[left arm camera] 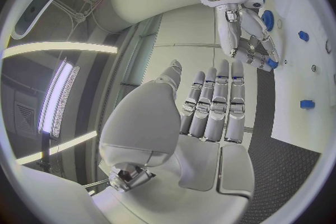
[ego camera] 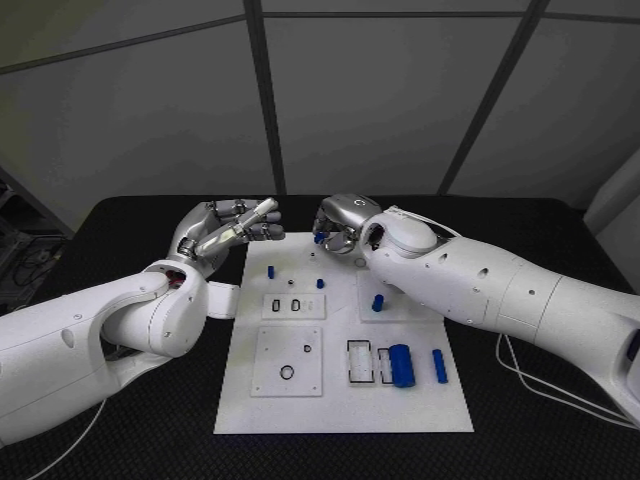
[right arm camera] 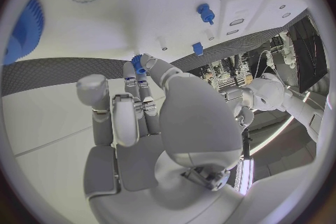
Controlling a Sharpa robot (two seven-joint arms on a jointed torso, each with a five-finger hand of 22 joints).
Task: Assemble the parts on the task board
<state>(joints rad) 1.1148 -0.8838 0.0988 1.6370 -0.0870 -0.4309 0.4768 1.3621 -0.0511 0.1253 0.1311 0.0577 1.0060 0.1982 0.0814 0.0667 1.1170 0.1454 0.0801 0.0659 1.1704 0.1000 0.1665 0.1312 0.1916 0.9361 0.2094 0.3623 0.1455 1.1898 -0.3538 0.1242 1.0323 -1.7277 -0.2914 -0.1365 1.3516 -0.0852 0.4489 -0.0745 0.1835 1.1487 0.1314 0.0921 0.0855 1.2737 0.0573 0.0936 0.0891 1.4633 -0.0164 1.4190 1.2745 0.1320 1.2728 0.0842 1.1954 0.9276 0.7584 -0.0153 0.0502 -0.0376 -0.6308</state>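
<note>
Upper centre of head frame, right robot hand [ego camera: 340, 228] pinches small blue part [ego camera: 320, 238] over white board [ego camera: 343, 400]; left robot hand [ego camera: 231, 226] spread, empty. Part likely light, stiff, slick; you keep fingertip hold on its sides.

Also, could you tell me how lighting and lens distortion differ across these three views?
Head view: dim, even light, straight edges on the white board. Left wrist view: fisheye, bright ceiling strips glare beside the left hand. Right wrist view: fisheye, board edge bends behind the right hand.

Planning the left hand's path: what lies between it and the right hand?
Head view: only bare white task board edge lies between the left hand and the right hand, which pinches a small blue part.
</note>
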